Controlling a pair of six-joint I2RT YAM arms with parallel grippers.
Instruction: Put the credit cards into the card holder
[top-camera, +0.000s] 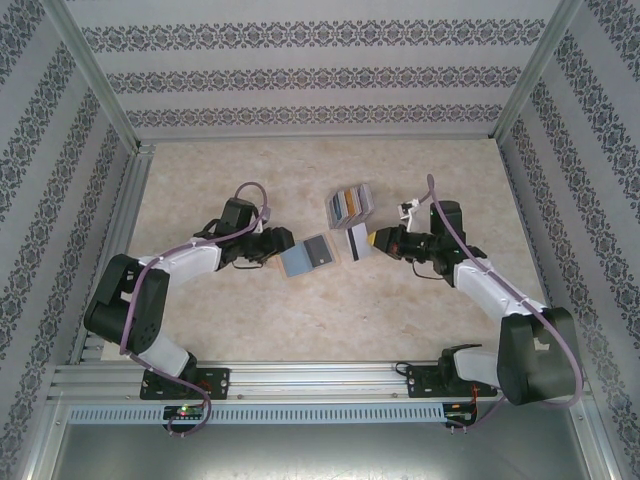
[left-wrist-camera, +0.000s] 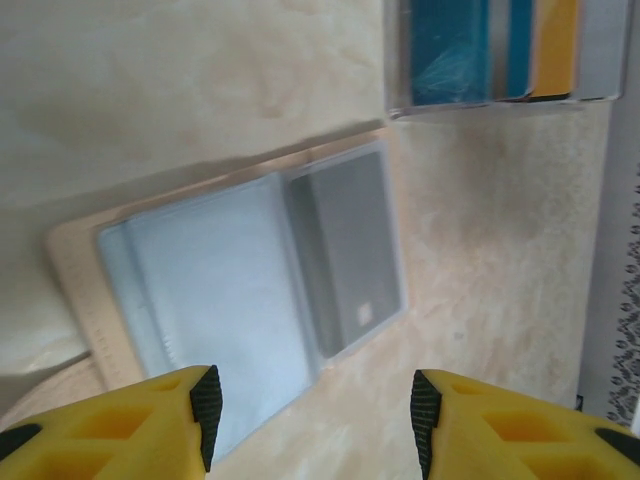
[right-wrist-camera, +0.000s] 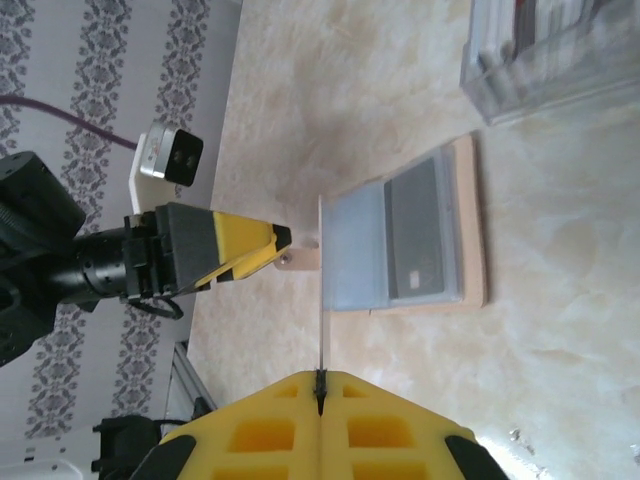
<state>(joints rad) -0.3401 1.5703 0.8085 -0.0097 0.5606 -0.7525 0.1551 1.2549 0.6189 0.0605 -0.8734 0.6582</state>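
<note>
Marbled beige table (top-camera: 300, 320) carries the open card holder (top-camera: 308, 254) at centre, the left gripper (top-camera: 278, 244) gaping at its nine o'clock, the right gripper (top-camera: 378, 240) at three o'clock clamped on one credit card (top-camera: 357, 241).

Beige marbled table (top-camera: 300, 320): card holder (top-camera: 308, 255) lies open and flat near centre; clear plastic tray (top-camera: 350, 203) sits near it, further back, not touching.
</note>
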